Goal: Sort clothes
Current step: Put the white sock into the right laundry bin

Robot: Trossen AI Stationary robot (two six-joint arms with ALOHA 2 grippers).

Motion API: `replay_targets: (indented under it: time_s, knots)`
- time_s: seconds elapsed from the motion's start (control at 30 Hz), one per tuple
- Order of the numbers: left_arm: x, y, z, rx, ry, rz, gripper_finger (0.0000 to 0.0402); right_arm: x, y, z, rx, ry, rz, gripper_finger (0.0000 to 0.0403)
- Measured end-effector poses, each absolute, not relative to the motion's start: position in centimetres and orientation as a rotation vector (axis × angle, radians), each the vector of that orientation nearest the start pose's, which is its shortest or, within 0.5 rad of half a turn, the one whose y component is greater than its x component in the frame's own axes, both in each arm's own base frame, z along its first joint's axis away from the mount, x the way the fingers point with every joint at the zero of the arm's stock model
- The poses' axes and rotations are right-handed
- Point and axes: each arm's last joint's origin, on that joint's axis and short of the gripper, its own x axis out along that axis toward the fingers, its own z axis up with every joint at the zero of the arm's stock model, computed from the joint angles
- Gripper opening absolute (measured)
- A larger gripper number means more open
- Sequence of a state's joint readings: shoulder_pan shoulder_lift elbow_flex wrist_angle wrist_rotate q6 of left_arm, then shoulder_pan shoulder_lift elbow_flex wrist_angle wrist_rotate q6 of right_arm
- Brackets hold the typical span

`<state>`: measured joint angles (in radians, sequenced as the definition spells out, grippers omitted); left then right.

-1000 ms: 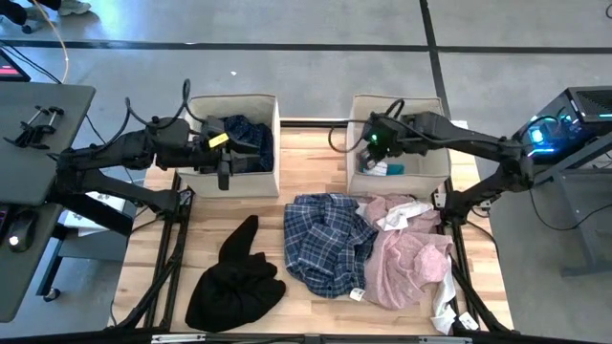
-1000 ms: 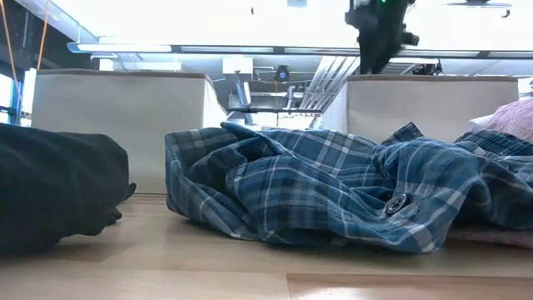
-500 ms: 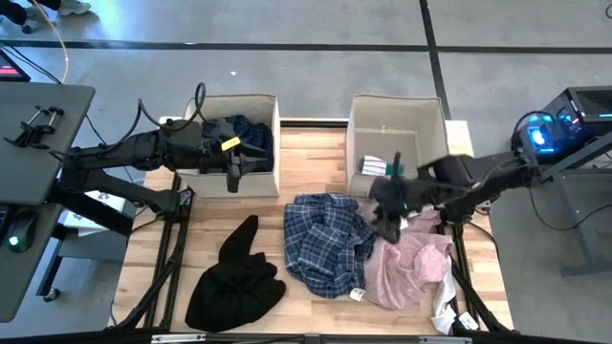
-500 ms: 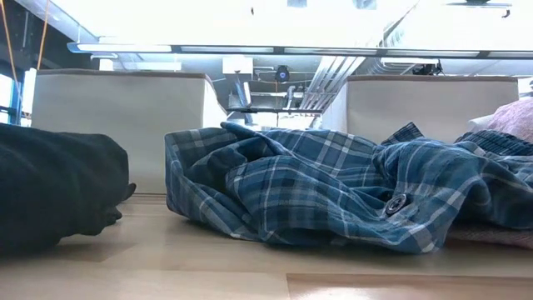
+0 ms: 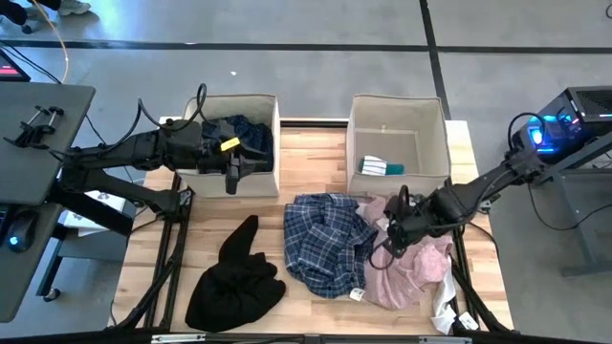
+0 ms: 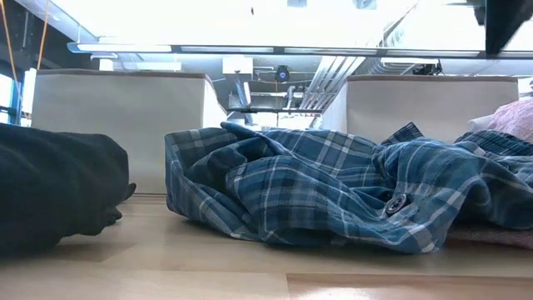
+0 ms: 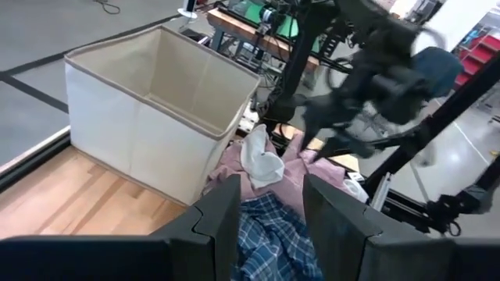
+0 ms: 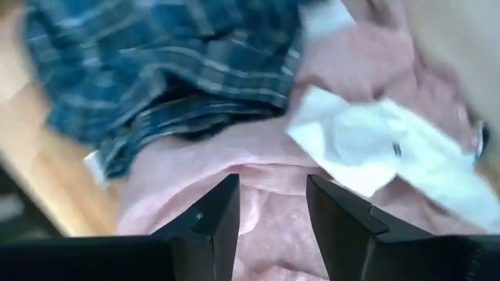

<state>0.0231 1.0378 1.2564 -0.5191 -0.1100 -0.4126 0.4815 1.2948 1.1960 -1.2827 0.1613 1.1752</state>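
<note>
Right gripper (image 5: 386,241) fingers parted over crumpled pale pink shirt (image 5: 413,263) | left gripper (image 5: 231,176) held open, empty | done: navy patterned garment (image 5: 247,136), small teal piece (image 5: 373,166) binned | left: plaid shirt (image 5: 325,239), black garment (image 5: 234,277)

A robotics lab: bare concrete floor (image 5: 325,24), a wooden table (image 5: 316,148), and lit electronics (image 5: 540,134) alongside
</note>
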Motion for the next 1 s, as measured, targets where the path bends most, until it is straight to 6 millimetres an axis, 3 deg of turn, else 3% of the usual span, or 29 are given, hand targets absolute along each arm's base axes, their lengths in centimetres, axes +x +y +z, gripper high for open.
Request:
replay_targets:
  time_s: [0.13, 0.53, 0.7, 0.87, 1.0]
  knots:
    - [20.4, 0.7, 41.4, -0.406, 0.274, 0.170, 0.0126, 19.1, 8.8, 27.2, 0.656, 1.315, -0.598, 0.0138]
    - [20.4, 0.7, 41.4, -0.405, 0.273, 0.170, 0.0126, 19.2, 6.7, 22.1, 0.673, 1.279, -0.749, 0.0136]
    - [20.4, 0.7, 41.4, -0.406, 0.273, 0.171, 0.0126, 18.9, 6.0, 20.2, 0.710, 1.291, -0.782, 0.0100]
    - [20.4, 0.7, 41.4, -0.406, 0.273, 0.172, 0.0126, 19.0, 5.9, 19.9, 0.727, 1.289, -0.763, 0.0014]
    - [20.4, 0.7, 41.4, -0.405, 0.272, 0.174, 0.0126, 19.4, 6.1, 20.9, 0.730, 1.276, -0.742, 0.0014]
